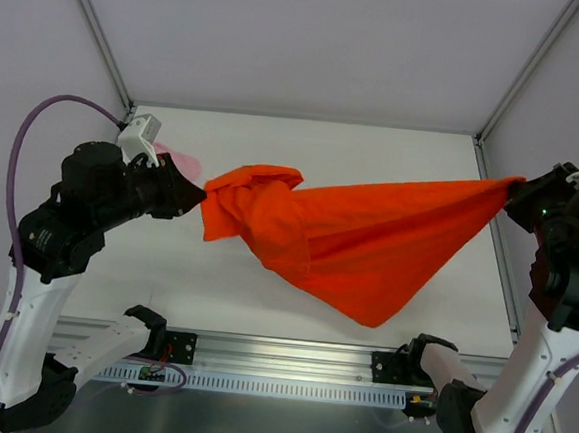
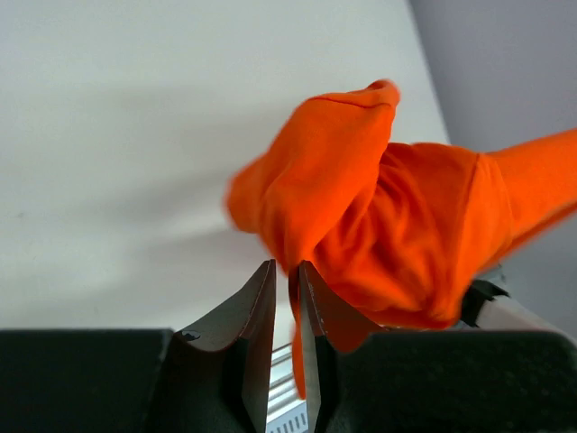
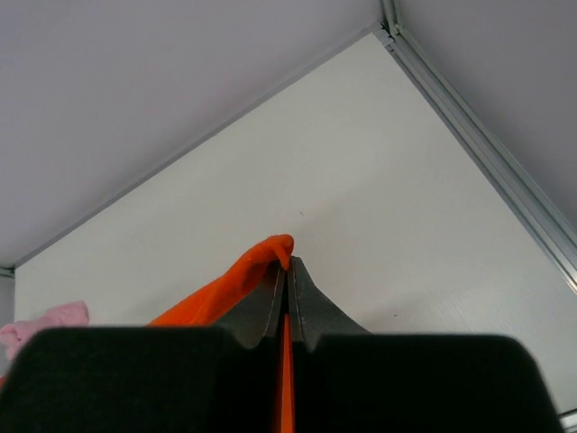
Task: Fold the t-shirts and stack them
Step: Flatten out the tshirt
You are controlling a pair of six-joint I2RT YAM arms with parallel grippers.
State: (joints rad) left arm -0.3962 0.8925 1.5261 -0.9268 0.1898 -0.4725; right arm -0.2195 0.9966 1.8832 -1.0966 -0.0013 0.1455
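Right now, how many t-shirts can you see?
2. The orange-red t-shirt hangs stretched across the middle, from left to right. The pink t-shirt peeks out at the far left, mostly hidden behind the left arm. More could be hidden.

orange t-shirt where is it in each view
top: orange t-shirt stretched across the middle, reaching the right edge
left wrist: shirt bunched right of centre, above the left fingers
right wrist: shirt low centre, pinched in the right fingers
shared: white table, behind it everywhere
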